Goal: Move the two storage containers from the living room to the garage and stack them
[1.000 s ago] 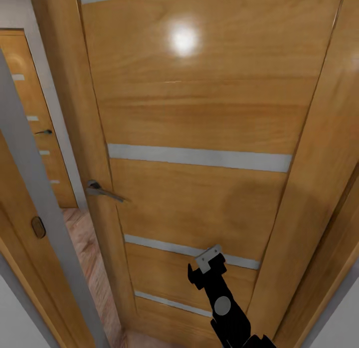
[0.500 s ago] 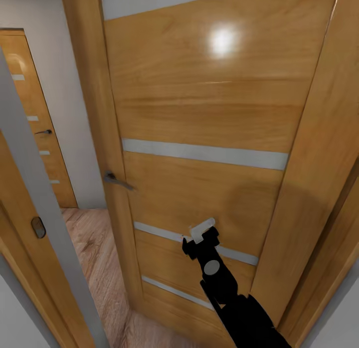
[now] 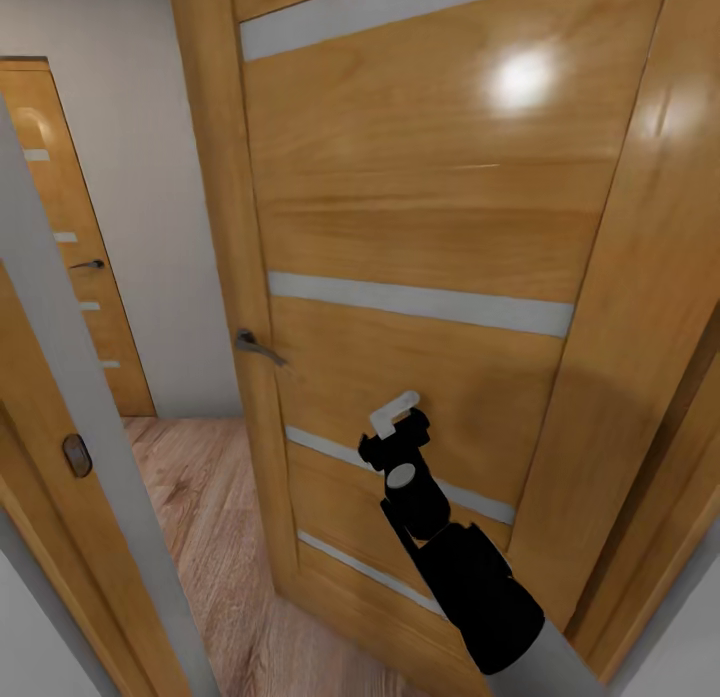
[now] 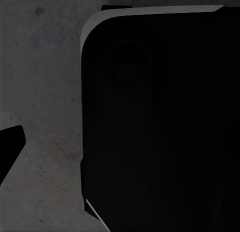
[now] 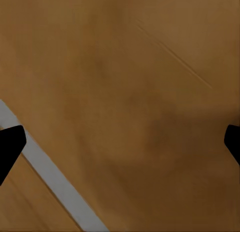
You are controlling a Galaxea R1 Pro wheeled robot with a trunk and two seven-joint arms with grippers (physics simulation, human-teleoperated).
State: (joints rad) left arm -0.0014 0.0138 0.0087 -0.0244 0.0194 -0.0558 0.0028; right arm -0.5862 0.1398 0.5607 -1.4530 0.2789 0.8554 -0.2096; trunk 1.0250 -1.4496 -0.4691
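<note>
One arm extended | right claw [image 3: 395,417] spread | against wooden door [image 3: 420,217]

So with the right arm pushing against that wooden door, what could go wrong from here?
1. The right gripper meets the glossy honey-wood door with pale horizontal strips on its flat panel, away from the metal lever handle; it could slide instead of pushing.
2. The gap to the grey-edged door frame looks narrow, so the base might clip it.
</note>
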